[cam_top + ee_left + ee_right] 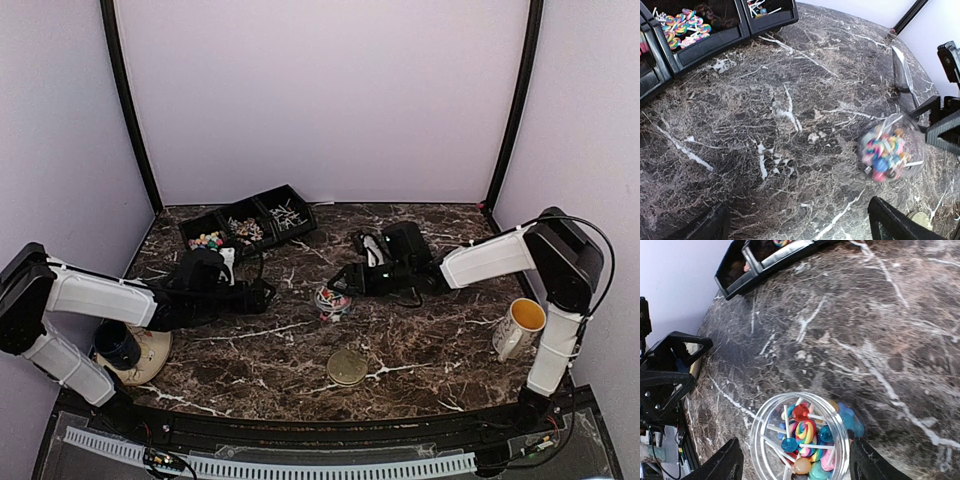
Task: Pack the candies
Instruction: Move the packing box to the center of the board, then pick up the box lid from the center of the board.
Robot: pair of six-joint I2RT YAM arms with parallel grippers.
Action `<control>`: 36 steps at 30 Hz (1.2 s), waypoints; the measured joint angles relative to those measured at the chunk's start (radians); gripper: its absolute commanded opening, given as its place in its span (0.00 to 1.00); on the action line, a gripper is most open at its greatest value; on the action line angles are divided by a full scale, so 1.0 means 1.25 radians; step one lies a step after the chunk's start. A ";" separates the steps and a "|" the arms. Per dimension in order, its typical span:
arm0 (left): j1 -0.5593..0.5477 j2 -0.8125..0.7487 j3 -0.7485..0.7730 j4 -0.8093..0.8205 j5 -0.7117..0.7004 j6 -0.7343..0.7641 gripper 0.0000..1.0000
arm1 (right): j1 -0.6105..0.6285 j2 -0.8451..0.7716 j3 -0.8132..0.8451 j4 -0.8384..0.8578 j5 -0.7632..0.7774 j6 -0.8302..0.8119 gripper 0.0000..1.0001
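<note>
A clear jar [332, 300] stands open on the dark marble table, holding several candies [812, 432]: swirled, red, blue and orange lollipops on white sticks. My right gripper [795, 467] is open, with its fingers on either side of the jar [765, 420]; the left finger stands a little off the glass. More swirl candies [685, 27] lie in a black bin. My left gripper [800, 230] is open over bare marble with nothing between its fingers, and the jar [890, 150] is off to its right. In the top view the left gripper [262, 296] sits left of the jar and the right gripper [342, 283] is at the jar.
A row of black bins [250, 222] lines the back left. A round gold lid [347, 367] lies near the front centre. A white mug [520, 328] stands at the right by the right arm's base. A dark cup [120, 345] sits on a beige plate [155, 355] at the left.
</note>
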 measured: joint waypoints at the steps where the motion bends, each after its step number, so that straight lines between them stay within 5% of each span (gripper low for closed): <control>1: 0.000 -0.006 -0.002 0.002 0.000 0.000 0.99 | 0.010 0.008 0.016 -0.007 -0.009 -0.007 0.73; 13: 0.000 -0.058 -0.023 0.014 -0.009 0.000 0.99 | 0.061 -0.081 0.049 -0.190 0.043 -0.210 0.82; 16: 0.000 -0.060 -0.030 0.016 -0.009 0.000 0.99 | 0.087 -0.167 0.017 -0.235 0.071 -0.291 0.99; 26: 0.000 -0.060 -0.039 0.067 0.008 0.002 0.99 | 0.233 -0.335 -0.165 -0.297 0.111 -0.493 0.97; 36: 0.000 -0.044 -0.069 0.131 0.030 0.005 0.99 | 0.314 -0.269 -0.188 -0.304 0.203 -0.602 0.97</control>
